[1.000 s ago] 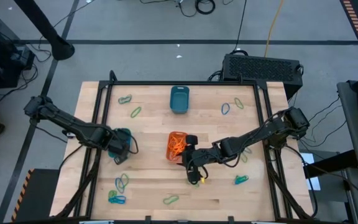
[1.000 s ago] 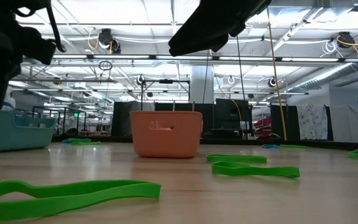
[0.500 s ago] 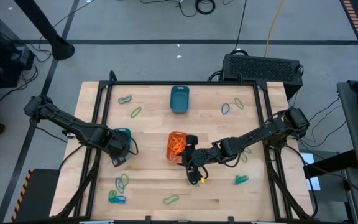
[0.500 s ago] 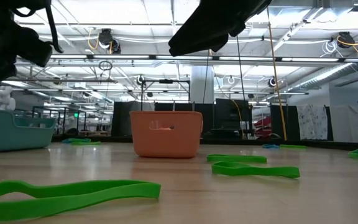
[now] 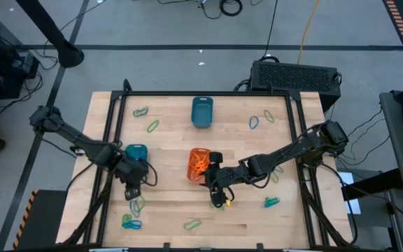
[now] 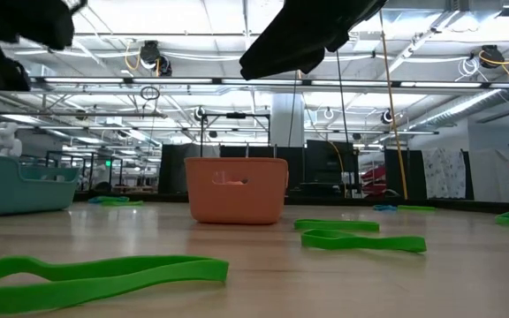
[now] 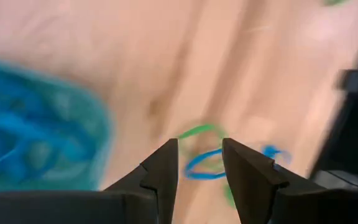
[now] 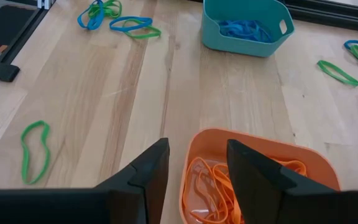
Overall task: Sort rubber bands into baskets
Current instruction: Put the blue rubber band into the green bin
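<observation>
Left end effector [image 7: 200, 163] open, empty, above blue rubber band [image 7: 202, 163].

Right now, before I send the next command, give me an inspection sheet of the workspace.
Surface: light wooden table, black-framed.
Job's things: orange plastic basket holding orange bands; turquoise-blue plastic basket holding blue bands; dark teal plastic basket; loose green and blue rubber bands scattered over the table.
Clutter: nothing seen.
Tools: left tool open, above the loose bands beside the turquoise-blue basket; right tool open, by the orange basket.
Cables: black cables on the floor beyond the table.
Surroundings: black box behind the table; grey floor.
</observation>
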